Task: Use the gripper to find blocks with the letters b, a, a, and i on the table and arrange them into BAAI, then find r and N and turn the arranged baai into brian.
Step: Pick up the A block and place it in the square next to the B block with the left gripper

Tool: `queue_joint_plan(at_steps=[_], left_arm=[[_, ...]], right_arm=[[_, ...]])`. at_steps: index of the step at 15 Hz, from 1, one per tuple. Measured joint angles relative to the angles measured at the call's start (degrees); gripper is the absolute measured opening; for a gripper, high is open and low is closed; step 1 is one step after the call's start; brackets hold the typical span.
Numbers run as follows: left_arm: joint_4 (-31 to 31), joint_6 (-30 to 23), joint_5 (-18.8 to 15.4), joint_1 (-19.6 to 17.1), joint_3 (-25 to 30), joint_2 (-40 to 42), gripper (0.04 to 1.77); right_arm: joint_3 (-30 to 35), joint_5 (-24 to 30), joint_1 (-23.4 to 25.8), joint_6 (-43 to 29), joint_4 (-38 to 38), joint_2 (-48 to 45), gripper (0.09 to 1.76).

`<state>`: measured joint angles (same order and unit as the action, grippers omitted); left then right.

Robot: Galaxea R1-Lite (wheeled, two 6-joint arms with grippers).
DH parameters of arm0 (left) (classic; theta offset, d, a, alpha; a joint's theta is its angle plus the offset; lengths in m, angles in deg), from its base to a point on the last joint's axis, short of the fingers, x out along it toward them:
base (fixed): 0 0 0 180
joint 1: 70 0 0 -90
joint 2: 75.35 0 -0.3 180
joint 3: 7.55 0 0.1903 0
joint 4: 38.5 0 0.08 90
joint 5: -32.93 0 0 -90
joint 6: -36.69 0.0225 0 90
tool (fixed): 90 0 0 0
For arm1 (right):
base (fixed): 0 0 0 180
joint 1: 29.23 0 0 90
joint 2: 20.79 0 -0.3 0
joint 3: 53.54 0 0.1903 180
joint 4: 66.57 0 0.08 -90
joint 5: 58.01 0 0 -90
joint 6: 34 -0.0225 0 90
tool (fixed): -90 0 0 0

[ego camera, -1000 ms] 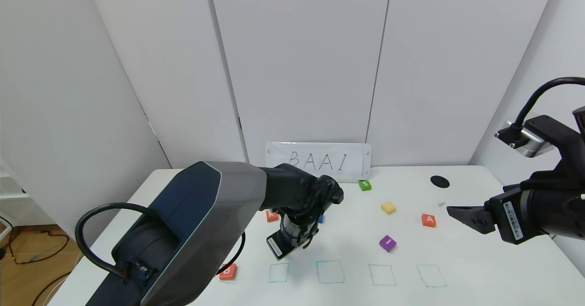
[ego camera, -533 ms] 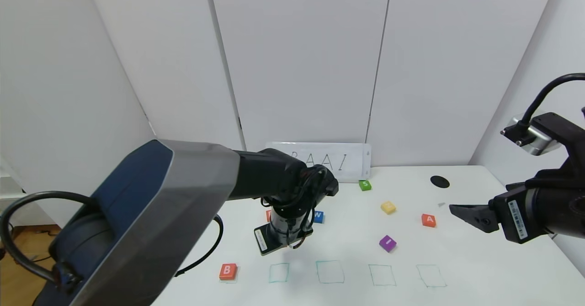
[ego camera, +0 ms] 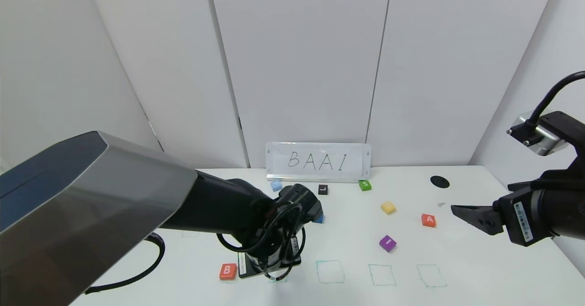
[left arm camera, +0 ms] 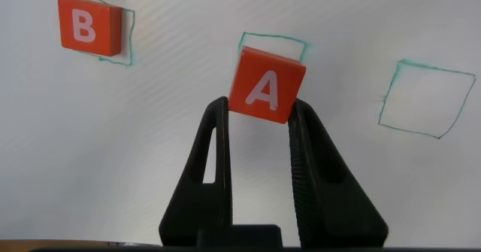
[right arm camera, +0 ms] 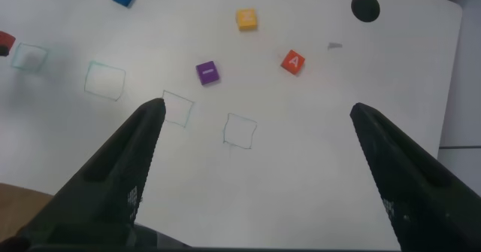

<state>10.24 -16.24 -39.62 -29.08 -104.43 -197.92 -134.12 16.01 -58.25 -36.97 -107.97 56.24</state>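
Block with an A held over the second green square

Left gripper [left arm camera: 259, 120] pinches the orange-red A block [left arm camera: 265, 84] between its two fingers, tilted a bit, just above the second square [left arm camera: 272, 45]. The B block [left arm camera: 88, 25] sits off to one side on the white table [left arm camera: 113, 147], in its own square. To do this well, the block should go straight down, turned to match the lines, before the fingers let go. Right gripper [ego camera: 461, 212] waits wide open near the other A block [ego camera: 428, 220] and the purple I block [ego camera: 387, 242].
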Motion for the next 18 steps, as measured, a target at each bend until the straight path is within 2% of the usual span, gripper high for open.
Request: queue_joint_plan(at_steps=[2,5,18], left_arm=[[-4.51,0.17,-0.2,1.0,4.9,1.11,0.51],[-8.0,-0.16,-0.35,2.16,8.13,1.49,0.51],[-9.75,-0.11,-1.18,0.67,5.79,-3.66,0.51]], right_arm=[[0.11,-0.95,-0.52,-0.06,0.02,-0.02,1.77],[0.22,-1.1,-0.94,-0.11,-0.02,-0.02,1.77],[0.16,-1.15,-0.63,-0.02,0.09,0.09,1.77]])
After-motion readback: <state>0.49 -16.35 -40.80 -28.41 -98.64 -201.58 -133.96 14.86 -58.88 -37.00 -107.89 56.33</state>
